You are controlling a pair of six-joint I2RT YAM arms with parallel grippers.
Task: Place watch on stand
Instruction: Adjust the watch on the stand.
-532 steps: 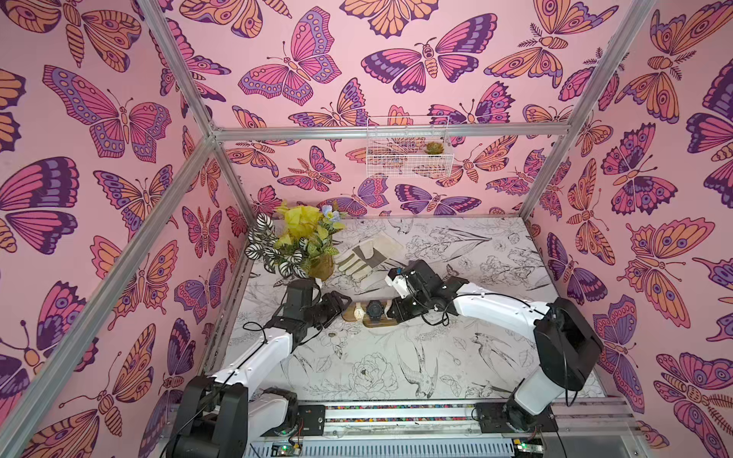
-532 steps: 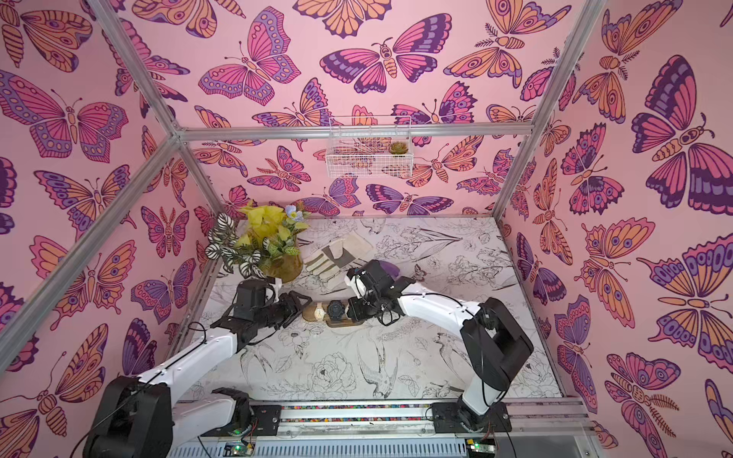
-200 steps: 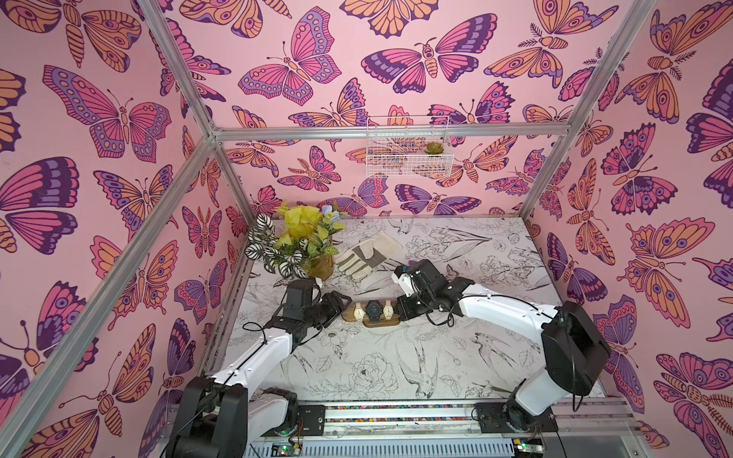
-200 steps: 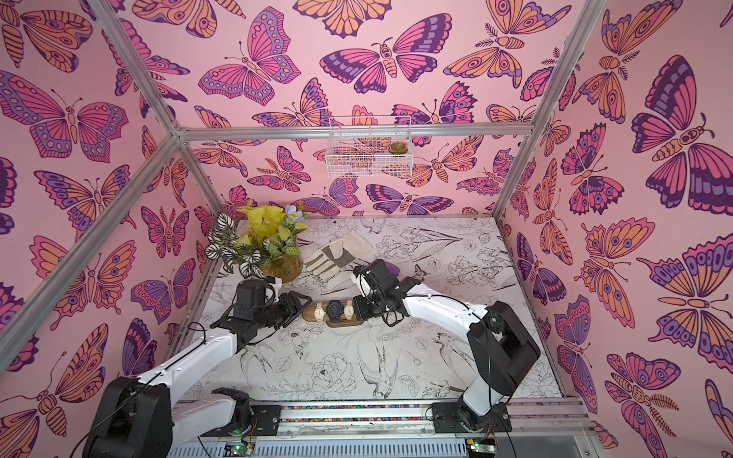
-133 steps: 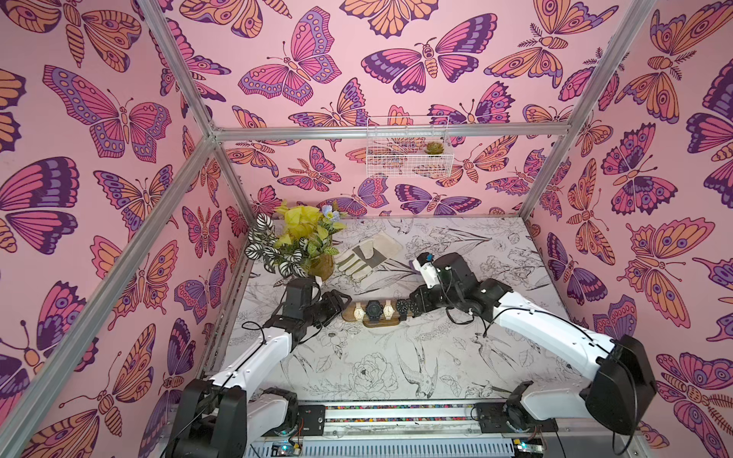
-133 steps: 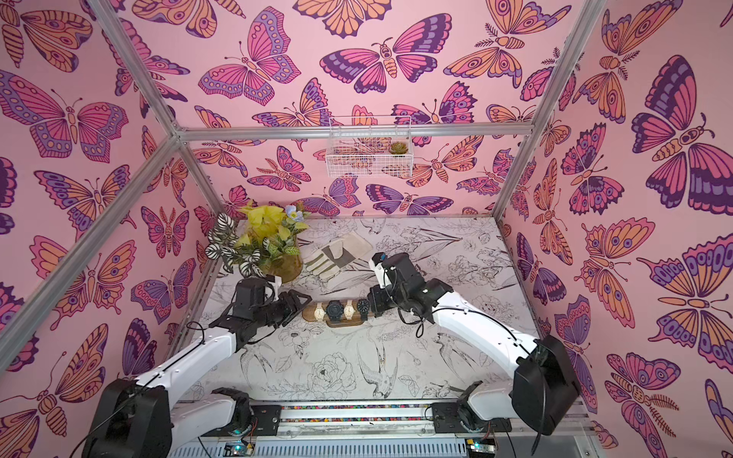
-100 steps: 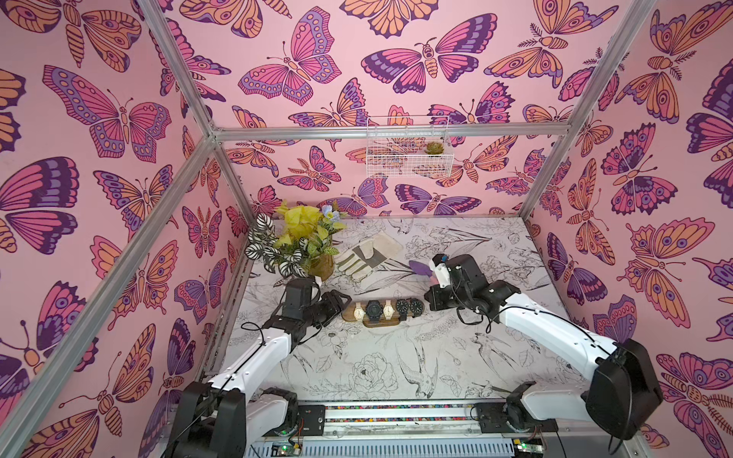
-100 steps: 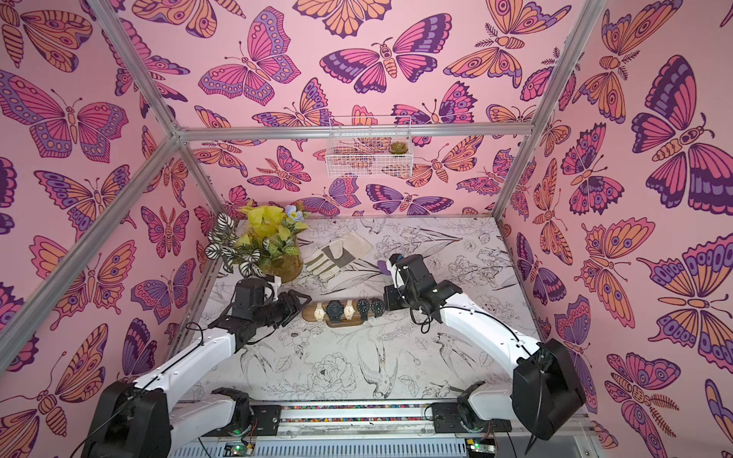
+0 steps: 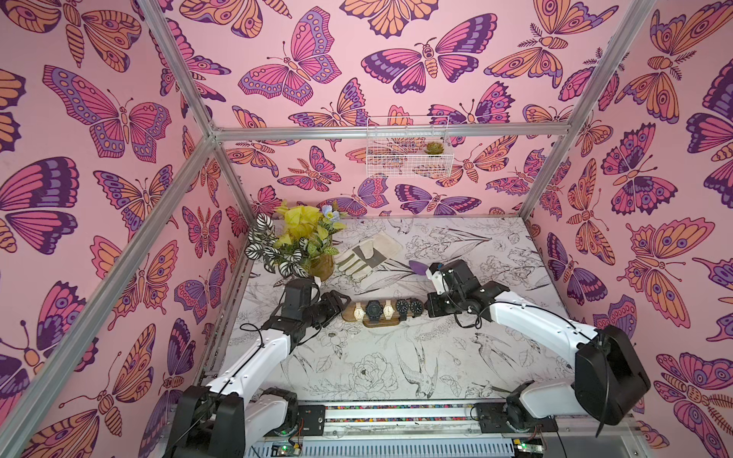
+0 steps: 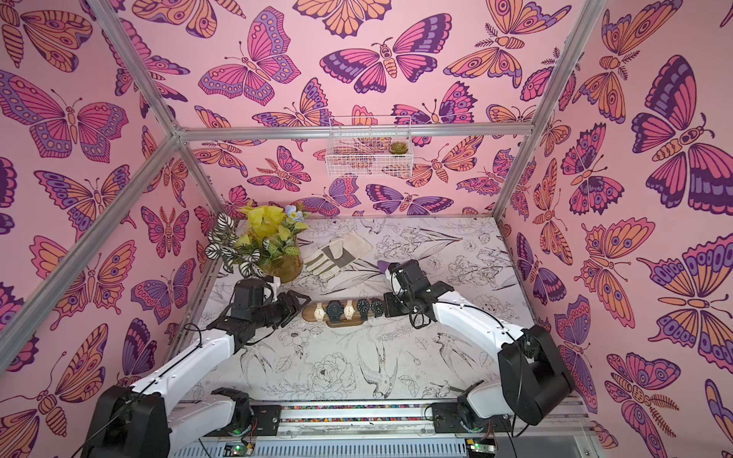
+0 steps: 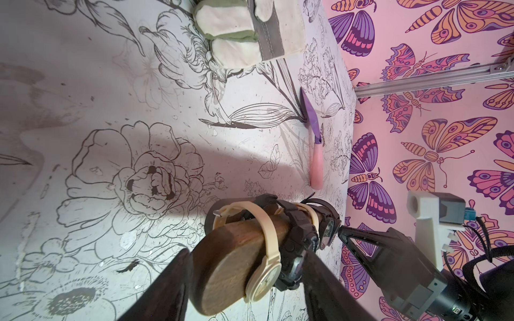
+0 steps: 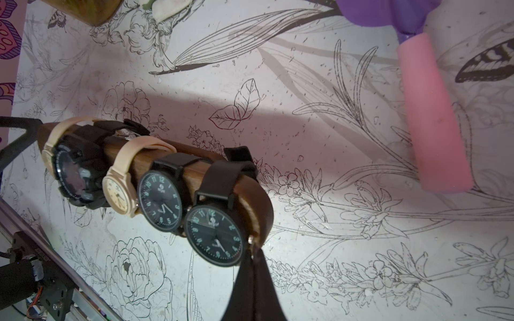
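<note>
My right pincer [image 9: 429,310], pulled back rightward, is sitting closed beside the black round-faced watch [image 12: 214,236] now on the long brown wooden stand [image 9: 375,315]; left pincer [image 9: 340,302] bracing apart; nudging the watch leftward comes next.

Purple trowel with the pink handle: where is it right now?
The trowel lies flat on the table, behind the stand toward the back wall, right of the gardening glove; in both top views the right arm hides most of it.

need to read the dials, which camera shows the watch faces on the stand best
The right wrist view: five watches on the stand face it closely. The left wrist view sees them end-on, overlapping; both top views show tiny dials.
</note>
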